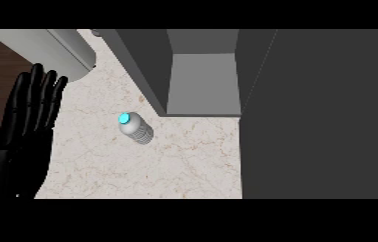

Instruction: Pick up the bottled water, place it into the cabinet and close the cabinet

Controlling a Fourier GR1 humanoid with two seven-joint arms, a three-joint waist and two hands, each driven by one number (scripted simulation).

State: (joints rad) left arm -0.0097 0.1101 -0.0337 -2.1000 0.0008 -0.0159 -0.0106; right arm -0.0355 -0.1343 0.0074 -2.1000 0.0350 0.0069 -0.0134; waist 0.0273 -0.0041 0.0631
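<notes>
At the far left edge of the head view, the robot's black left hand (pixel 31 116) stands open with its fingers (pixel 46 93) straight, side by side and pointing up the view; it holds nothing and rests over the left edge of the pale, marbled beige counter (pixel 111 171). A strip of dark brown wooden surface (pixel 11 61) shows just above and behind the hand. To the right of that, at the top left, sits a rounded light grey appliance body (pixel 63 48), its curved corner lying over the counter.

Further right, on the bare counter, stands the small clear ribbed water bottle with a bright cyan cap (pixel 135 127). It is upright, seen from almost straight above: its long axis runs toward the viewer, and the cap end shows at the upper left of the body, so the bottle appears to lean slightly up and left in the view. It is well apart from the left hand and sits just below and left of the cabinet's lower left corner, not touching it.

Next comes the open grey cabinet (pixel 203 81), its lighter grey inner floor visible between darker side walls. At the right, the broad dark grey cabinet door (pixel 310 116) stands open and covers the whole right part of the view. The right hand is not visible.
</notes>
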